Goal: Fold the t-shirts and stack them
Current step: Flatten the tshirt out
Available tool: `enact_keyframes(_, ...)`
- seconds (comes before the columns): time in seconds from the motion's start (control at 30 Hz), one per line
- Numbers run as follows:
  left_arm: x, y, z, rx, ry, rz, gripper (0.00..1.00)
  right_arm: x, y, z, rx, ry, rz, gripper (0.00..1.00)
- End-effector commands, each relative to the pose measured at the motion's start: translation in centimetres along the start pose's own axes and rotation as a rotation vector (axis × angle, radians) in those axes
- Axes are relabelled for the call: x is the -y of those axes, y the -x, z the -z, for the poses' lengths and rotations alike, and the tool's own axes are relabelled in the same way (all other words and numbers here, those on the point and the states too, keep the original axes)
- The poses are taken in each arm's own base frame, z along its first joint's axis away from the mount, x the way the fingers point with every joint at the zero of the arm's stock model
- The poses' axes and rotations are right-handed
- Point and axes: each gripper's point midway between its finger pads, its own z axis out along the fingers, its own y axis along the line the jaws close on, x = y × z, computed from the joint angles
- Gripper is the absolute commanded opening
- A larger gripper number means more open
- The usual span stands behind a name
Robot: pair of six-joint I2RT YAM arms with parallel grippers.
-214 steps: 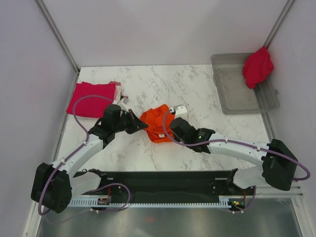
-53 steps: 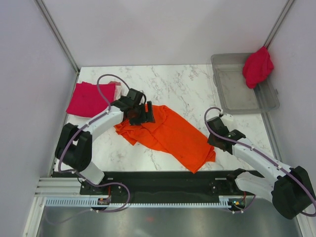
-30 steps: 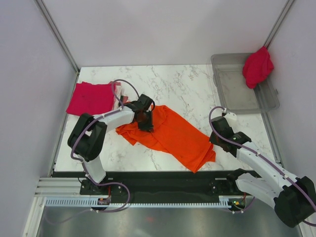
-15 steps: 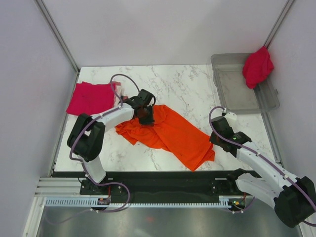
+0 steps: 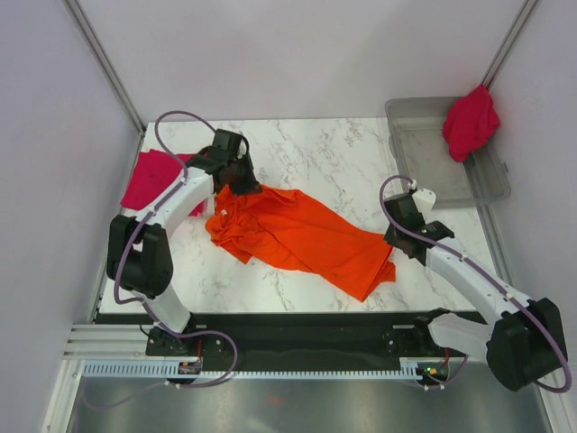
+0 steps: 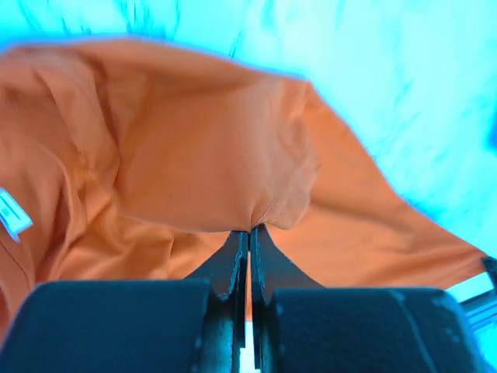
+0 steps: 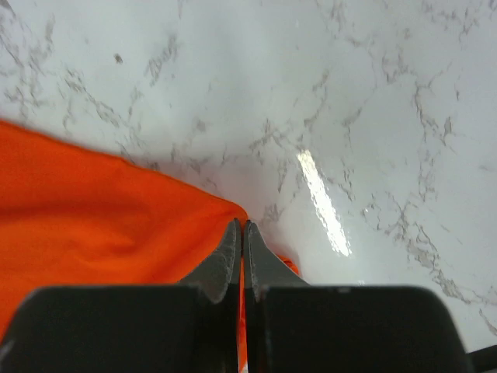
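We hold the orange t-shirt (image 5: 297, 236) taut by two ends: the left gripper (image 6: 248, 231) has its jaws pressed together on a gathered fold just ahead of their tips, and the right gripper (image 7: 242, 225) pinches a hem corner, the cloth trailing off left of its jaws. We judge the stretch is meant to flatten it for folding. Marble table (image 5: 334, 158) beneath, pale walls (image 5: 270, 54) around; folded crimson shirts (image 5: 142, 180) lie near the left jaws, and a grey bin (image 5: 433, 176) just beyond the right

Marble-pattern white table (image 5: 306, 153) carries an orange t-shirt (image 5: 297, 236) spread diagonally across its centre, a crimson t-shirt (image 5: 144, 180) lying flat at the left edge, and a clear grey bin (image 5: 433, 176) at the far right corner.
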Motion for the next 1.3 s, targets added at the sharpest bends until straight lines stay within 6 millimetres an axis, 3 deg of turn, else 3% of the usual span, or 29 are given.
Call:
enact_keyframes(0.0,3.2,5.0,4.3,0.123,-0.121,0.005,0.02,-2.4,6.3,0.4,0.123,0.039,-0.068,0.00)
enact_keyframes(0.03,3.8,6.6,5.0,0.154,-0.136,0.010,0.02,-2.7,6.8,-0.4,0.113,0.031,-0.061,0.00)
enact_keyframes(0.07,3.6,7.7,5.2,0.171,-0.139,0.027,0.02,-3.5,9.0,-0.2,0.134,0.053,-0.091,0.00)
enact_keyframes(0.13,4.1,10.3,6.3,0.222,-0.160,0.049,0.02,-4.2,10.1,-1.4,0.122,0.041,-0.089,0.00)
enact_keyframes(0.17,3.4,11.2,5.6,0.221,-0.154,0.072,0.02,-5.0,12.3,-1.2,0.152,0.054,-0.113,0.00)
enact_keyframes(0.23,3.6,13.7,6.2,0.264,-0.168,0.100,0.02,-5.8,13.3,-2.7,0.139,0.038,-0.110,0.00)
enact_keyframes(0.27,2.6,14.4,4.9,0.258,-0.146,0.119,0.02,-6.4,15.4,-2.6,0.168,0.048,-0.132,0.00)
enact_keyframes(0.33,2.9,16.7,4.8,0.293,-0.155,0.129,0.02,-7.3,15.9,-4.5,0.149,0.028,-0.127,0.00)
enact_keyframes(0.37,2.0,17.3,3.2,0.284,-0.137,0.147,0.02,-8.0,17.8,-4.5,0.176,0.039,-0.146,0.00)
enact_keyframes(0.43,2.3,19.5,2.9,0.322,-0.150,0.162,0.02,-8.5,18.3,-6.9,0.155,0.014,-0.144,0.00)
enact_keyframes(0.47,2.1,20.4,2.6,0.332,-0.150,0.176,0.02,-9.1,20.3,-7.0,0.186,0.025,-0.169,0.00)
enact_keyframes(0.5,1.4,20.9,0.8,0.323,-0.142,0.204,0.02,-9.4,20.0,-9.0,0.165,0.003,-0.162,0.00)
enact_keyframes(0.53,1.8,22.6,1.3,0.363,-0.161,0.208,0.02,-9.8,20.5,-9.6,0.168,0.005,-0.167,0.00)
enact_keyframes(0.57,1.1,23.6,1.1,0.379,-0.166,0.225,0.02,-10.5,22.8,-9.5,0.210,0.017,-0.184,0.00)
enact_keyframes(0.6,1.3,25.0,0.8,0.404,-0.197,0.243,0.02,-10.7,22.7,-11.3,0.196,-0.003,-0.174,0.00)
enact_keyframes(0.63,1.3,25.7,0.8,0.411,-0.219,0.249,0.02,-10.9,23.4,-11.7,0.207,-0.002,-0.174,0.00)
enact_keyframes(0.67,1.3,26.2,1.1,0.404,-0.256,0.256,0.02,-11.8,25.5,-11.2,0.239,0.031,-0.186,0.00)
enact_keyframes(0.73,2.0,27.2,2.5,0.434,-0.297,0.241,0.02,-12.6,26.1,-11.9,0.234,0.058,-0.149,0.00)
enact_keyframes(0.87,3.7,26.7,6.6,0.453,-0.348,0.195,0.02,-14.0,27.9,-9.7,0.255,0.146,-0.129,0.00)
enact_keyframes(0.93,4.0,25.4,7.6,0.434,-0.360,0.187,0.02,-14.8,28.4,-7.3,0.258,0.231,-0.113,0.00)
enact_keyframes(0.97,5.1,25.1,10.8,0.464,-0.392,0.164,0.02,-14.9,27.8,-6.7,0.243,0.252,-0.101,0.00)
enact_keyframes(1.0,5.3,24.6,11.9,0.473,-0.395,0.150,0.02,-15.4,28.2,-4.4,0.252,0.318,-0.095,0.00)
enact_keyframes(1.03,5.1,23.7,12.5,0.467,-0.388,0.150,0.02,-15.5,28.2,-3.4,0.253,0.350,-0.088,0.00)
enact_keyframes(1.07,5.9,23.2,15.7,0.507,-0.402,0.128,0.02,-15.5,27.7,-2.6,0.247,0.371,-0.064,0.00)
enact_keyframes(1.1,5.9,22.7,17.1,0.524,-0.396,0.109,0.02,-15.7,28.4,0.1,0.276,0.430,-0.050,0.00)
enact_keyframes(1.17,6.3,22.4,20.4,0.575,-0.385,0.091,0.02,-16.5,28.4,3.2,0.284,0.532,-0.014,0.00)
enact_keyframes(1.2,7.2,22.0,24.3,0.628,-0.400,0.057,0.02,-16.3,29.4,6.2,0.330,0.575,-0.017,0.00)
enact_keyframes(1.27,7.9,21.6,28.0,0.686,-0.403,0.030,0.02,-16.4,30.4,10.1,0.379,0.645,-0.006,0.00)
